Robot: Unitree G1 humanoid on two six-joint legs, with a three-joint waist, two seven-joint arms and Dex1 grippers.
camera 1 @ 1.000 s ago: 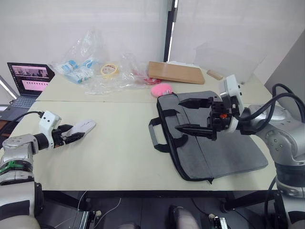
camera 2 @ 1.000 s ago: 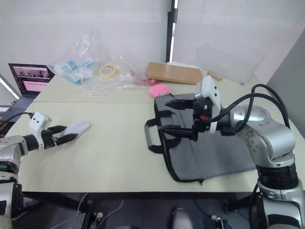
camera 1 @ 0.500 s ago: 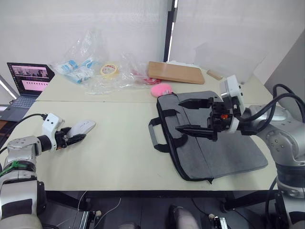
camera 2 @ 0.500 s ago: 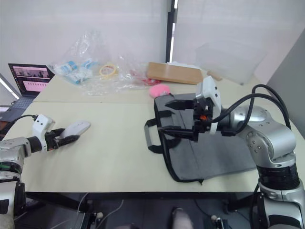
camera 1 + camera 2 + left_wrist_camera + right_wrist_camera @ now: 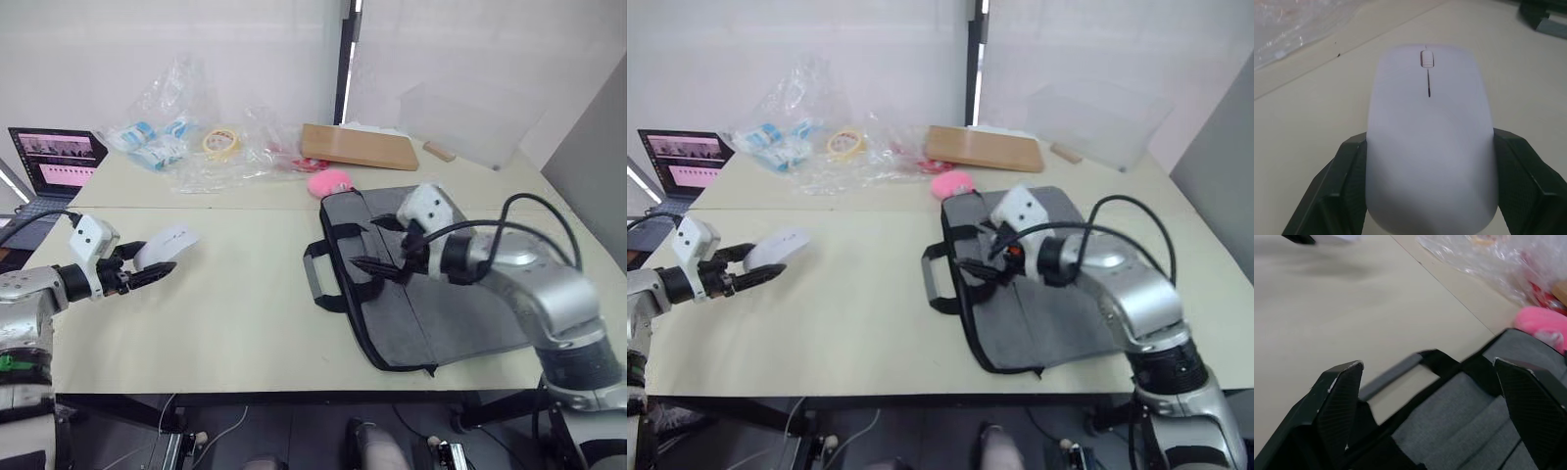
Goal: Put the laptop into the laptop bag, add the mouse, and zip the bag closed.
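— Black fingers on the left end effector (image 5: 147, 271): what have they got?

— They are clamped on the mouse (image 5: 1430, 132), one finger on each long side. The white shell sits between them with its scroll wheel pointing away from the wrist, and it is lifted just above the worktop (image 5: 245, 313), over its left part.

— And the right end effector (image 5: 377, 245)?

— Spread wide, holding nothing. It hangs over the laptop bag (image 5: 460, 313), near the edge that carries the two strap handles (image 5: 328, 279). From the right wrist view one handle loop lies on the worktop between and beyond the two fingers.

— How does the bag lie?

— Flat on the right half of the worktop, grey fabric with black trim, handles towards the middle. I cannot tell whether the zipper is open along that edge, nor whether the silver laptop is inside.

— What sits further out?

— A fluffy pink ball (image 5: 331, 182) just beyond the bag's far corner. Behind it a wooden board (image 5: 361, 147). To the left of that, crumpled clear plastic bags (image 5: 211, 147) with a roll of tape (image 5: 222, 143) among them. At the far left edge, a small dark laptop (image 5: 54, 162) with a lit screen.
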